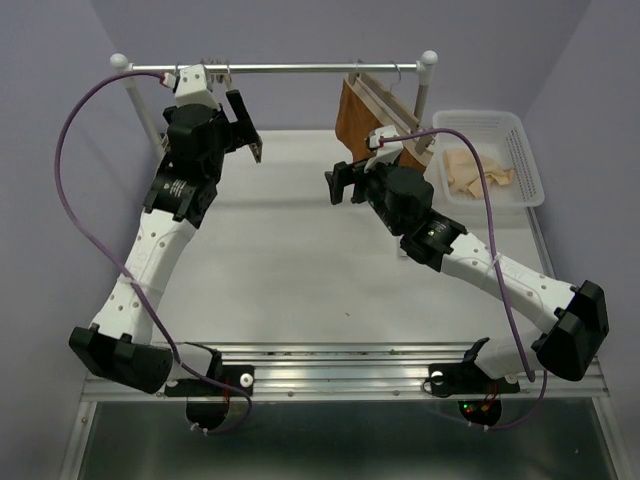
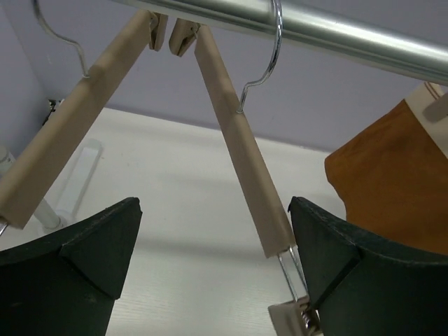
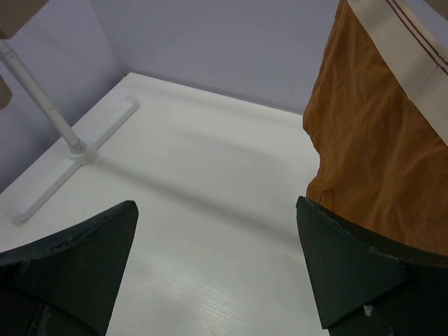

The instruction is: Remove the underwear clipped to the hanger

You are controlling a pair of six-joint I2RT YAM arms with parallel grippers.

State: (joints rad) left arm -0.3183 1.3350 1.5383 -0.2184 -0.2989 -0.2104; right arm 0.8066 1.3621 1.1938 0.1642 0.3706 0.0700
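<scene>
Both claws, left gripper [image 2: 213, 206] and right gripper [image 3: 217, 206], stand spread and empty. The underwear [image 1: 478, 168] lies in the basket [image 1: 531, 165], and the hanger [image 2: 238, 147] hangs bare. We judge removal complete, so we retreat clear of the clip [image 2: 290, 318].

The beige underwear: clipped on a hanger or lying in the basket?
In the basket: the top view shows the underwear lying crumpled inside it, to the right of the rail and not hanging from it.
</scene>
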